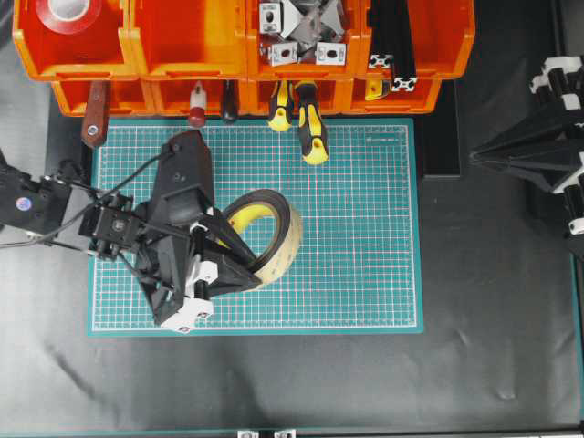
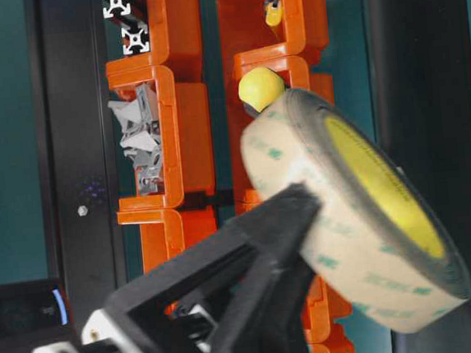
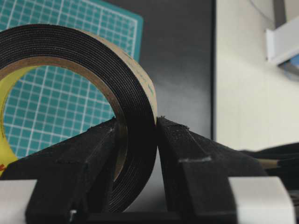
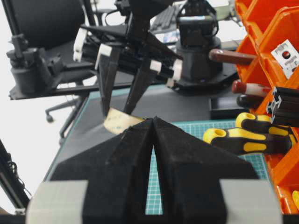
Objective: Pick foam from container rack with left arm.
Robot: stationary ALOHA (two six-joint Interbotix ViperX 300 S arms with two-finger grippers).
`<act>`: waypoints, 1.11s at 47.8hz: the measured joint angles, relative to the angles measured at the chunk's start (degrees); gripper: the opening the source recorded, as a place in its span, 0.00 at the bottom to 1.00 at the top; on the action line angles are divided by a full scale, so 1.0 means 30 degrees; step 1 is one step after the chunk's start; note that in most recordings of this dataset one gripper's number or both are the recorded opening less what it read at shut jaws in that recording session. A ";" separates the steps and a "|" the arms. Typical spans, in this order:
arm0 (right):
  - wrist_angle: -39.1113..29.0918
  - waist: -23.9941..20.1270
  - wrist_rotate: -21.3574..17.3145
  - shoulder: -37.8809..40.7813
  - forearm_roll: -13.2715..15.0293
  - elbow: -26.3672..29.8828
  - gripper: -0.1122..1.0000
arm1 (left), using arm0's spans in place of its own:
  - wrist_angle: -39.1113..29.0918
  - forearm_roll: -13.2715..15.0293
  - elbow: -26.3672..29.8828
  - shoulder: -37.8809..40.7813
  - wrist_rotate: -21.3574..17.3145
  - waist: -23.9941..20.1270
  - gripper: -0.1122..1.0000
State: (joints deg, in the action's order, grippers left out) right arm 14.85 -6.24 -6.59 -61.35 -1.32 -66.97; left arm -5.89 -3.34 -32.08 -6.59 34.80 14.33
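The foam (image 1: 278, 230) is a ring of black tape with a cream liner and a yellow core, standing on edge, tilted, over the green mat (image 1: 356, 237). My left gripper (image 1: 249, 259) is shut on its band, one finger inside the ring and one against the liner. The left wrist view shows both fingers (image 3: 182, 144) touching the foam (image 3: 70, 46) from either side. The orange container rack (image 1: 132, 46) runs along the far edge, apart from the foam. My right gripper (image 1: 476, 157) rests at the right, shut and empty, tips together (image 4: 153, 119).
A red tape roll (image 1: 71, 11) lies in the rack's far-left bin. Metal brackets (image 1: 301, 27) and black extrusions (image 1: 392, 36) fill other bins. Yellow-black tool handles (image 1: 310, 123), a brown handle (image 1: 95, 123) and a red handle (image 1: 197, 105) stick out over the mat's far edge.
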 measured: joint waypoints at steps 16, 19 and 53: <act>-0.0029 0.0000 0.0000 -0.0029 -0.0029 0.0000 0.10 | -0.0176 -0.0059 0.0029 0.0381 -0.0029 -0.0029 0.92; -0.0029 0.0000 0.0000 -0.0059 0.0000 0.0000 0.10 | -0.0205 -0.0059 0.0029 0.0381 -0.0029 -0.0029 0.92; -0.0234 0.0000 0.0000 -0.0234 0.0000 0.0146 0.10 | -0.0264 -0.0059 0.0059 0.0381 0.0176 -0.0029 0.92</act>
State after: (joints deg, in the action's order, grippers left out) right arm 14.15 -6.24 -6.59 -62.05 -1.32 -66.53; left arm -6.68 -3.52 -31.90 -5.45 35.33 14.24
